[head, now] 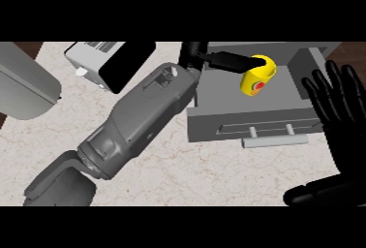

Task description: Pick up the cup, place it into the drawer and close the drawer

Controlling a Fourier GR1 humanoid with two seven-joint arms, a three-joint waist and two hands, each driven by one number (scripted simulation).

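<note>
Holding yellow cup (259, 78) over open drawer (247, 116) w/ left hand (227, 61).

The open drawer (247, 109) sits right of the toaster (107, 60) on the counter (200, 169), the cup (259, 77) above its inside in the left hand (225, 60), the right hand (336, 97) beside it.

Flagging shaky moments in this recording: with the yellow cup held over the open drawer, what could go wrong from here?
1. The left hand holds the cup roughly upright above the drawer; released like that, it may tip or land askew.
2. The left forearm reaches across the drawer's left wall, so pulling back could snag it.
3. The right hand rests open beside the drawer, near its handle; closing early could catch the left hand.
</note>
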